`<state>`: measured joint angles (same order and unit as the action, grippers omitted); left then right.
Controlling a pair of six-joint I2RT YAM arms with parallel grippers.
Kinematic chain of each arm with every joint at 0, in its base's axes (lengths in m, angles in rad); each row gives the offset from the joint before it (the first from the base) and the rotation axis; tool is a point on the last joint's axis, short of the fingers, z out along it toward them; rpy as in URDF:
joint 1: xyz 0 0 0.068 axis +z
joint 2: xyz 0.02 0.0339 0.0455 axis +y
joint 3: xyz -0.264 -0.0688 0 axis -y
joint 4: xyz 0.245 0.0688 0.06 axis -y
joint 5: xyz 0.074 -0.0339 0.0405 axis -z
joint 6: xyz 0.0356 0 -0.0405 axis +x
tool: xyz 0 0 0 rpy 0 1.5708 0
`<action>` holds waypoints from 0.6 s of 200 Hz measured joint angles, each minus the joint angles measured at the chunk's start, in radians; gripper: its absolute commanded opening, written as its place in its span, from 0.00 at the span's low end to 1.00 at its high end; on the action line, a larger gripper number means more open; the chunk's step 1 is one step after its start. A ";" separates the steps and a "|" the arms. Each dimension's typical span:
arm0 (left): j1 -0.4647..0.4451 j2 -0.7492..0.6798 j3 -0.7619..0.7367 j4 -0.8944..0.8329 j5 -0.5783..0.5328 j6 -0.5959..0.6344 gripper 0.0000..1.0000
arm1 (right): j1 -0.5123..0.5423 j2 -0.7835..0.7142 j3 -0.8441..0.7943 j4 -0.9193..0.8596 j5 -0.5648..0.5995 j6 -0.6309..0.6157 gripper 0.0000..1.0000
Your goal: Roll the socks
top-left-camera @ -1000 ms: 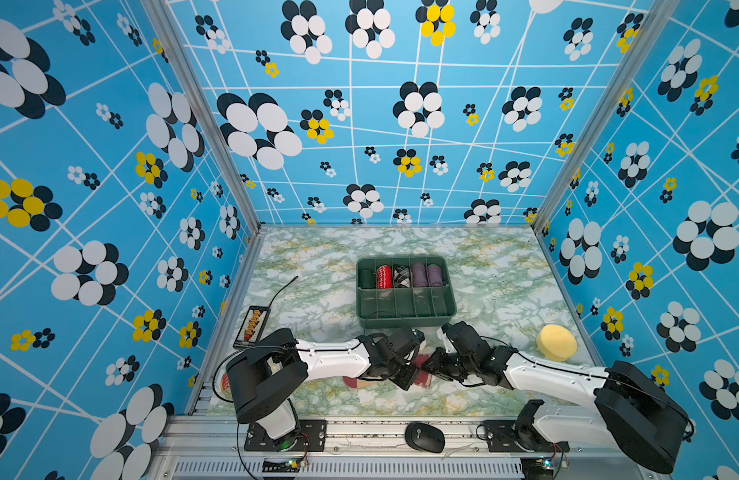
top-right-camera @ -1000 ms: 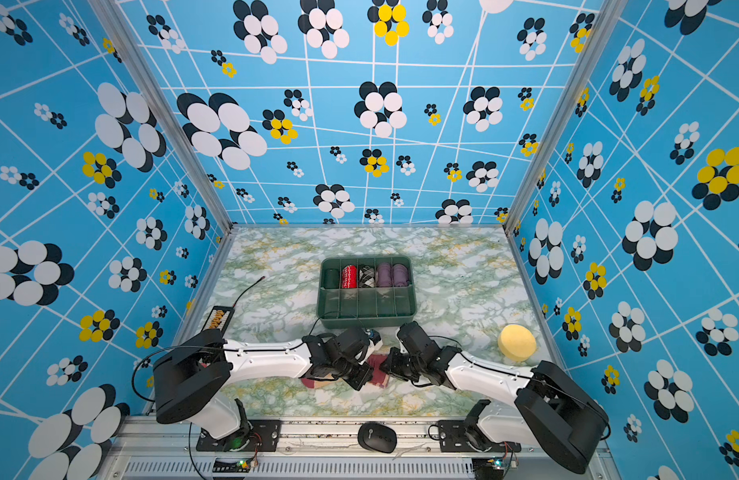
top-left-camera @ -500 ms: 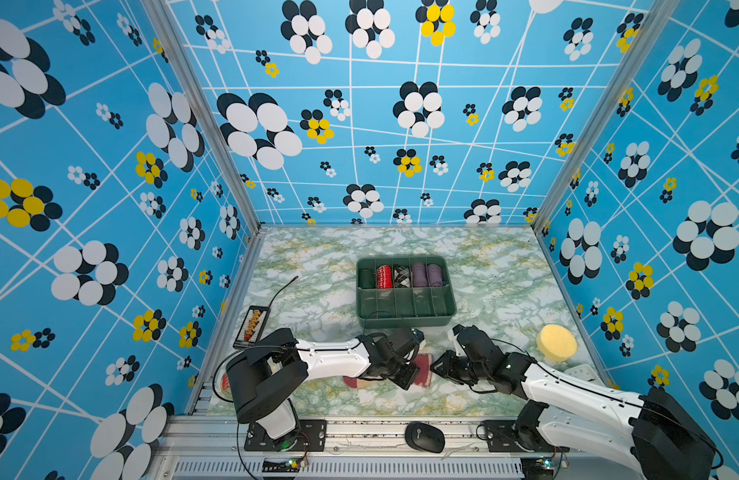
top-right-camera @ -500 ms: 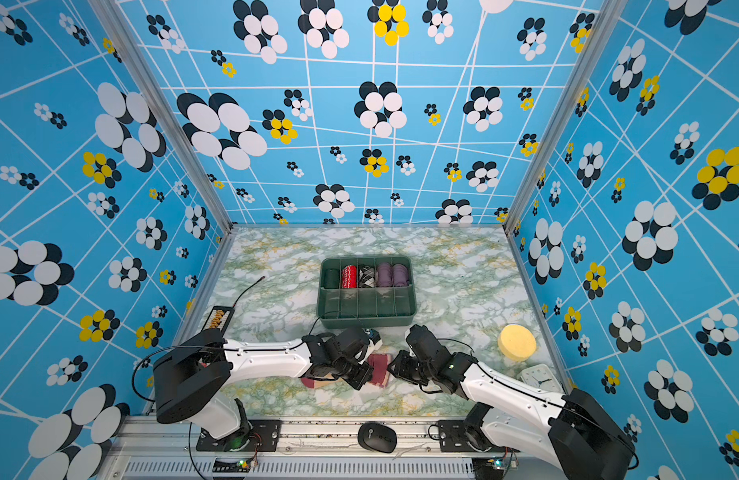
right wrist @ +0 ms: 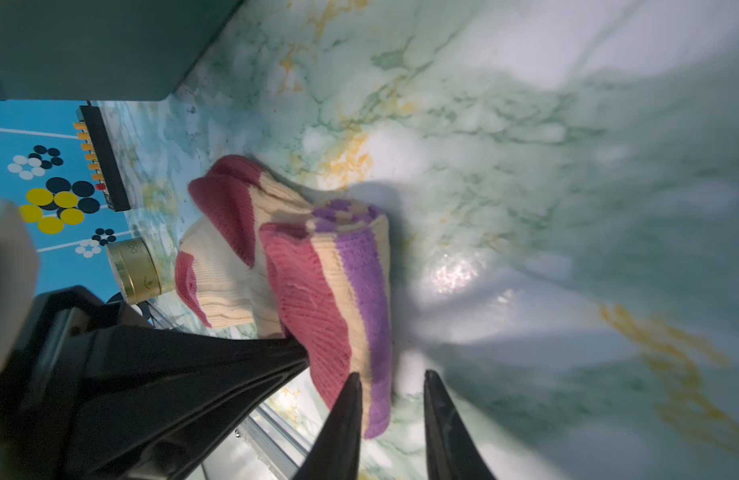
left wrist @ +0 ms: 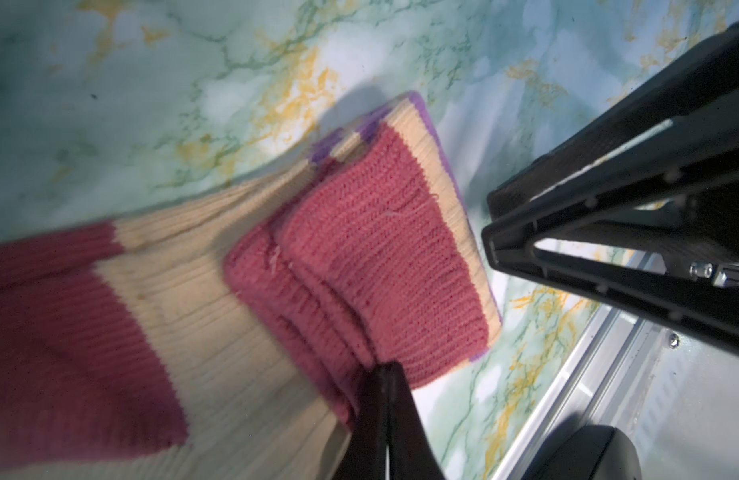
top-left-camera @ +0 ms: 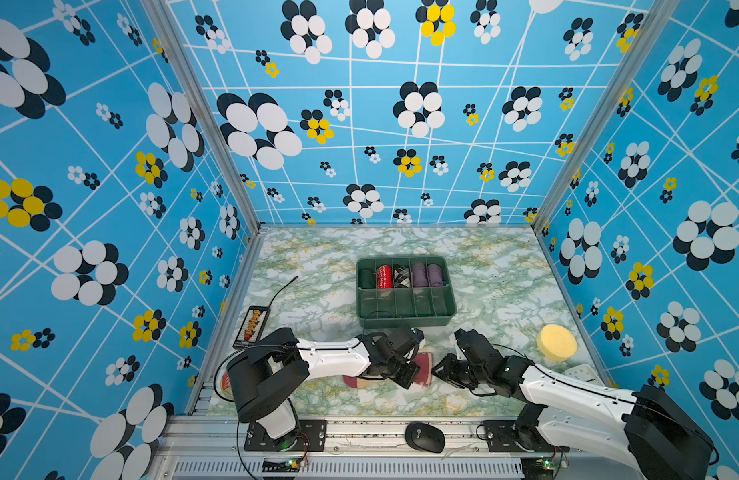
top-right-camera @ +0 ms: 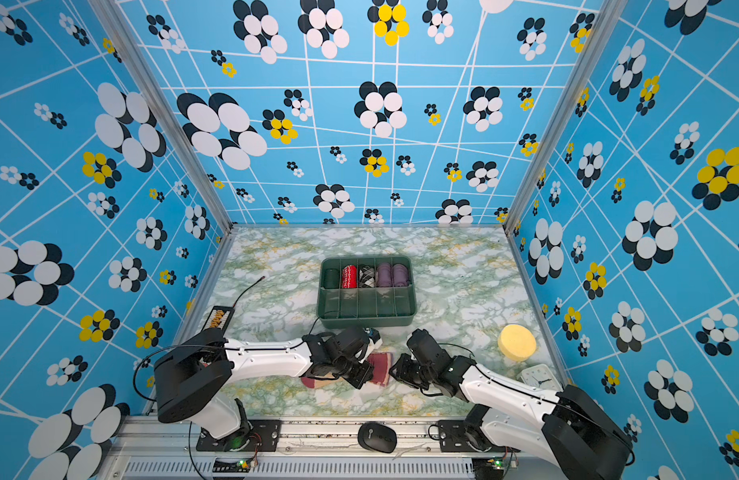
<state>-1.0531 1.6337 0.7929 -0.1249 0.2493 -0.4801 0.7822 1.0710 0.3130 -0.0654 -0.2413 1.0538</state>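
Socks: the socks lie flat on the table near its front edge, between the two end effectors, in both top views.
Sock shape: the cuff end is folded back over the tan leg, so the maroon cuff faces up with the purple stripes at the fold. The maroon heel and toe parts lie beyond it, towards the left arm.
Left end effector: the left end effector has its fingers together, pinching the edge of the folded maroon cuff.
Right end effector: the right end effector has its fingers apart. It clamps nothing and sits low over the table, just beside the purple-striped fold.
Tray: a green tray stands behind the arms, well apart from the socks. Rolls fill its far row, and its near row is bare.
Sponge: a yellow sponge lies at the right side of the table.
Mouse: a black mouse lies on the front rail.
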 measured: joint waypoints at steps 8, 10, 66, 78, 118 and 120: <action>0.001 0.000 0.000 0.002 0.002 0.000 0.07 | 0.000 0.001 -0.001 0.004 0.000 0.002 0.28; 0.001 0.000 0.000 0.002 0.003 0.000 0.07 | 0.000 0.001 -0.001 0.006 0.000 0.002 0.28; 0.006 0.011 0.000 0.024 0.024 -0.007 0.07 | 0.000 0.050 -0.008 0.064 0.000 0.006 0.28; 0.008 0.012 0.000 0.026 0.026 -0.007 0.07 | 0.000 0.067 -0.008 0.084 -0.001 0.006 0.28; 0.013 0.013 0.000 0.027 0.036 -0.007 0.07 | 0.000 0.109 -0.007 0.148 -0.006 0.006 0.28; 0.013 0.013 0.000 0.027 0.036 -0.007 0.07 | 0.000 0.111 -0.007 0.153 -0.006 0.006 0.28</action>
<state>-1.0405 1.6470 0.7929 -0.0982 0.2855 -0.4873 0.7822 1.1820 0.3058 0.0872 -0.2478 1.0599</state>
